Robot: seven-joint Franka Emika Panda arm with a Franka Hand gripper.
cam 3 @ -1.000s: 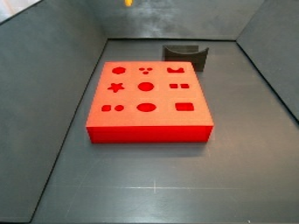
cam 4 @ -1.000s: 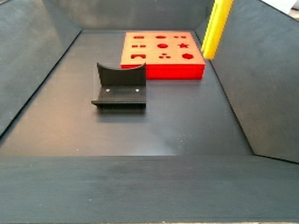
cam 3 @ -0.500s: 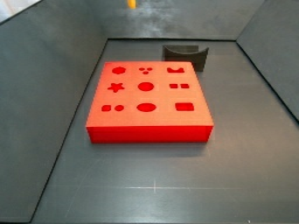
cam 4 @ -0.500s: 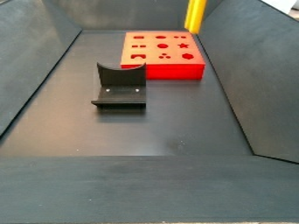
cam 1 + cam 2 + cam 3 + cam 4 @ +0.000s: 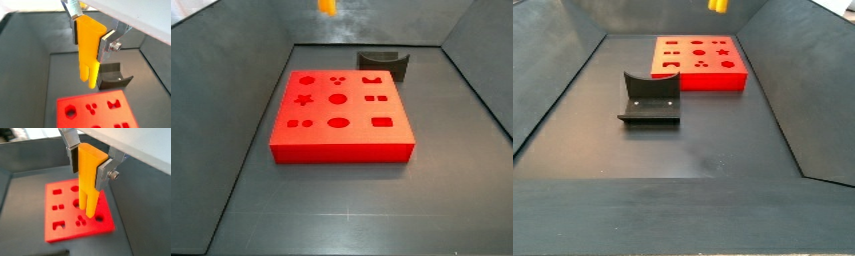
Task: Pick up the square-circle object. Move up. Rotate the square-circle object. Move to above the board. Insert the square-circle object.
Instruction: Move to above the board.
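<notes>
High above the flat red holed board (image 5: 77, 210), silver-plate fingers (image 5: 100, 173) clamp the long yellow-orange pronged peg (image 5: 87, 175) hanging upright, prongs down.

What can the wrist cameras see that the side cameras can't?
Only the wrist views show the gripper: its silver fingers clamp the square-circle object, whose pronged end hangs high over the board. Only the side views show the whole board and the floor around it. Both show the dark grey holder, and a side view catches only the peg's tip.
</notes>
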